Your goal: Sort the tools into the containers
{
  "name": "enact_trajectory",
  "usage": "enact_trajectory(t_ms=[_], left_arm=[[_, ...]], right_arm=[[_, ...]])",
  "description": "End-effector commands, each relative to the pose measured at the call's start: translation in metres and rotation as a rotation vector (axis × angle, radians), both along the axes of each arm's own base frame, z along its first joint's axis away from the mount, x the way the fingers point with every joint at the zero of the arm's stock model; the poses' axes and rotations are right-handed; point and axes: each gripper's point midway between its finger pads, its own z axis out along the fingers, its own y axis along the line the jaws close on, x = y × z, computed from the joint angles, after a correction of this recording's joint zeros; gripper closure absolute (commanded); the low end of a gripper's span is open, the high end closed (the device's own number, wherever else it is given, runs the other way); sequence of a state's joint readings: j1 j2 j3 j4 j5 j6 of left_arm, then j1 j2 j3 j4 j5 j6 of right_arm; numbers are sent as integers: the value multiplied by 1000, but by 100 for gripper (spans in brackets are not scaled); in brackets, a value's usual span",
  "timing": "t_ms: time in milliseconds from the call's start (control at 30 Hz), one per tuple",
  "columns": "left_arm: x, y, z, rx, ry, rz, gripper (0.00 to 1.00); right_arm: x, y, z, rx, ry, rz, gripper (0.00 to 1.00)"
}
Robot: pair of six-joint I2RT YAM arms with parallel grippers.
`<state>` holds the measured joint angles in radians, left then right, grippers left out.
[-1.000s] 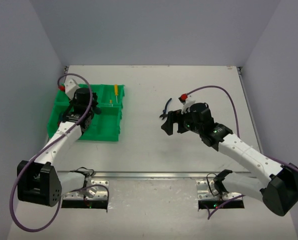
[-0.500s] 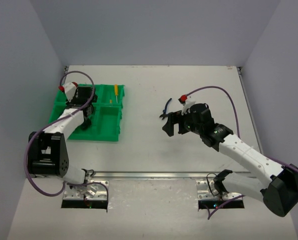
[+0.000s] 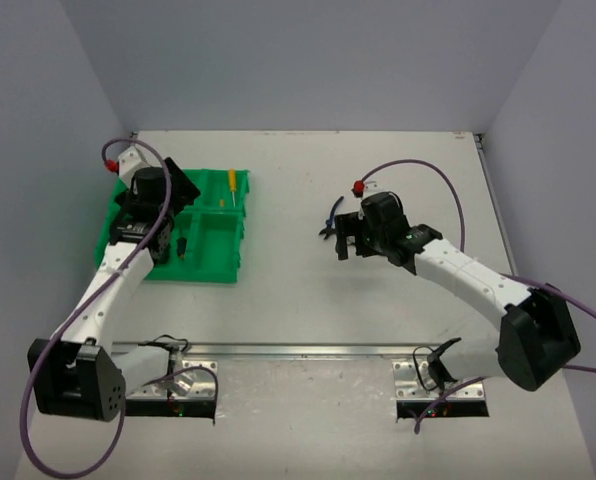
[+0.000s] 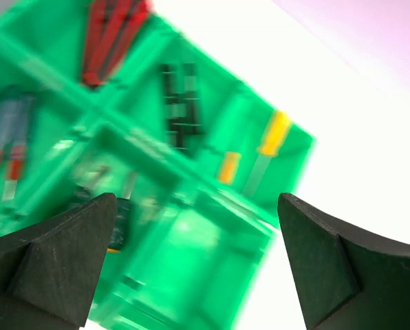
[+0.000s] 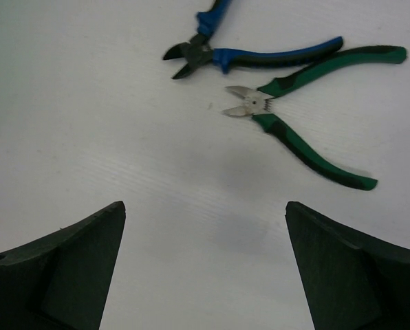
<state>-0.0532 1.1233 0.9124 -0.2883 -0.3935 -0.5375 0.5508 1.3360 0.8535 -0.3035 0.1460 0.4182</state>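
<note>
The green bin tray (image 3: 213, 250) sits at the left of the overhead view, partly covered by the left arm. In the left wrist view it fills the frame from the upper left to the lower middle, badly blurred. Red-handled tools (image 4: 113, 38) lie in the compartment at the top left of that frame. A black-handled tool (image 4: 179, 103) lies in the compartment just right of them. At the left edge a blue-grey shape (image 4: 9, 127) with red ends rests in another compartment, too smeared to name. A yellow-handled screwdriver (image 4: 270, 137) lies in the narrow compartment along the tray's right side, with a shorter orange piece (image 4: 228, 167) beside it. The nearest compartment, at the lower middle, shows bare green floor. The left gripper (image 4: 197, 201) hangs above the tray with its jaws spread wide and nothing between them.

The table (image 3: 308, 300) is plain white. At right of centre in the overhead view, blue-handled cutters (image 5: 250, 53) and green-handled pliers (image 5: 303, 134) lie side by side on it, handles touching, well away from the tray. In the right wrist view both are in the upper right. The right gripper (image 5: 205, 206) hovers over bare table just short of them, jaws wide and holding nothing. Pale grey-lilac walls (image 3: 308, 60) close in the table at the back and both sides.
</note>
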Motion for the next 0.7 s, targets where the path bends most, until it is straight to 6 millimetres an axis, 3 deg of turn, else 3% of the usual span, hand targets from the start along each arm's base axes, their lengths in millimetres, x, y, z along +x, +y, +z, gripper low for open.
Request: enact_trajectory(t_ms=[0,100,233,300,367,467,533,667], left_arm=[[-11,-51,33,-172,-68,-223,0],[-25,-52,28,-170,21,-233,0],[-45,-50,14,-127,92,-270,0],[-53,-56,14,-114,73,-328,0],[-61,-65,-4,-90,96,-420,0],[-71,-85,-17,-106,92,-557,0],[-74,-88,-22,-116,91,-577,0],[-77,-99,-31,-145,91,-635,0]], right_arm=[[37,-40,-5,-204,12,-109,1],[48,-65,-20,-192,103,-259,2],[56,-84,-29,-160,111,-435,4],[65,-78,-32,-180,103,-353,8],[71,-70,-39,-227,103,-199,14],[66,-51,-58,-243,111,92,11],[57,-49,-66,-280,132,235,10],[58,-58,-91,-373,212,303,10]])
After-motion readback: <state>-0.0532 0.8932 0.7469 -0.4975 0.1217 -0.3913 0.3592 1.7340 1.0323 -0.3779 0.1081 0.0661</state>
